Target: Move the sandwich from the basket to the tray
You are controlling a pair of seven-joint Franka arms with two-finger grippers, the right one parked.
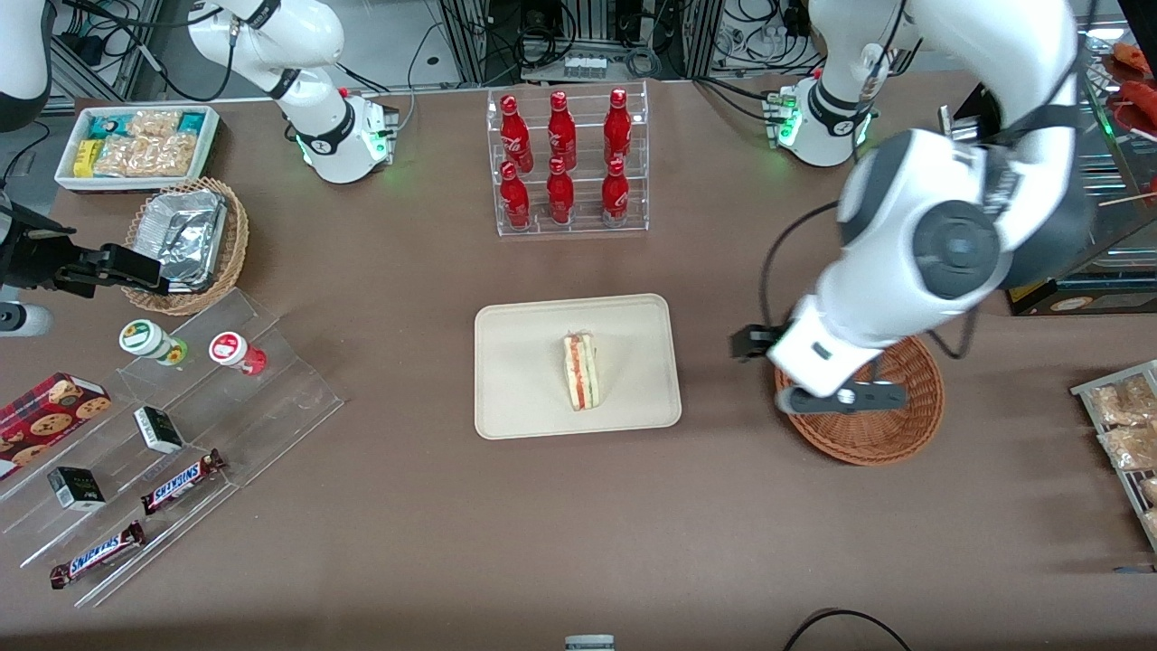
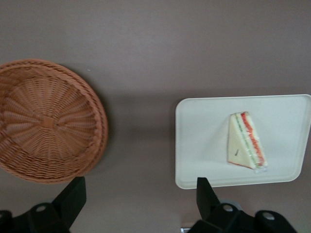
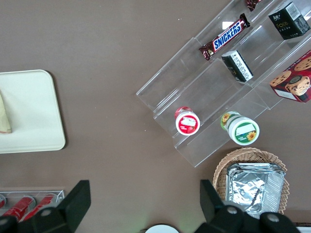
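The sandwich point(image 1: 581, 371) lies on the cream tray point(image 1: 524, 398) in the middle of the table, its red and green filling edge showing. It also shows in the left wrist view point(image 2: 247, 141) on the tray point(image 2: 204, 145). The reddish-brown basket point(image 1: 895, 434) is empty and sits toward the working arm's end; it also shows in the left wrist view point(image 2: 48, 121). My left gripper point(image 1: 841, 398) hangs high above the basket's edge nearest the tray. It is open and empty point(image 2: 140, 199), with bare table between its fingers. The right wrist view shows a corner of the tray point(image 3: 29, 111).
A clear rack of red bottles point(image 1: 568, 163) stands farther from the front camera than the tray. Clear steps with snack bars and cups point(image 1: 181, 434), a tan basket with foil containers point(image 1: 185, 240) and a white snack box point(image 1: 136, 145) lie toward the parked arm's end.
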